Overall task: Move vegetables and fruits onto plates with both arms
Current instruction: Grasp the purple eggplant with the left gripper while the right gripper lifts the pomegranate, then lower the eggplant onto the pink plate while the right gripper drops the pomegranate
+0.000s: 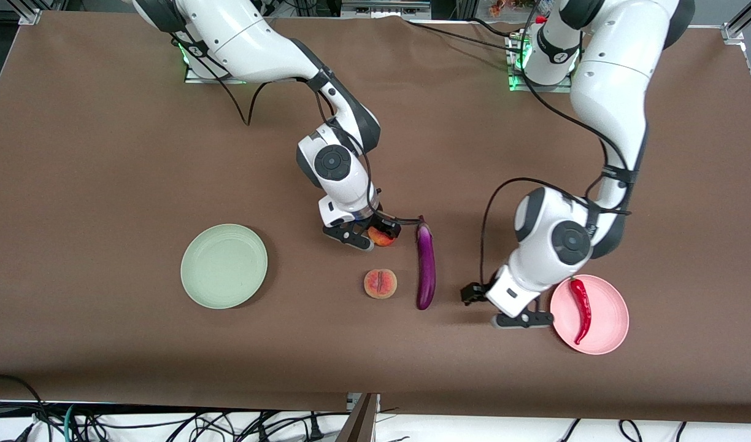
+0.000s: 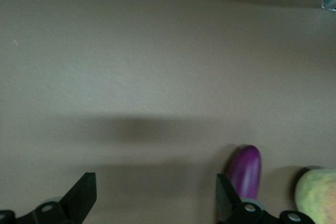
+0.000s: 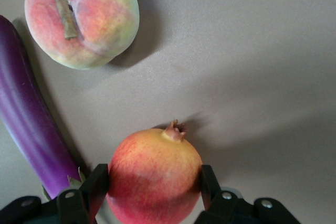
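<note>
The right gripper (image 1: 375, 236) sits low at the middle of the table (image 1: 105, 153), its jaws closed against both sides of the pomegranate (image 3: 155, 174), whose nub points away from the wrist. The mint green plate (image 1: 224, 265), bare, lies toward the right arm's end of the table, so the carry runs sideways, away from the eggplant (image 1: 426, 265). The peach (image 1: 380, 283) rests just beside the eggplant, nearer the front camera than the pomegranate. The eggplant's long axis runs from the robots' bases toward the front camera, stem end close to the right gripper. The left gripper (image 1: 523, 319) hangs beside the pink plate (image 1: 608, 334), jaws wide and holding nothing; the chili pepper (image 1: 581, 310) lies on that plate. The left arm looks better placed for the eggplant, across its narrow width.
</note>
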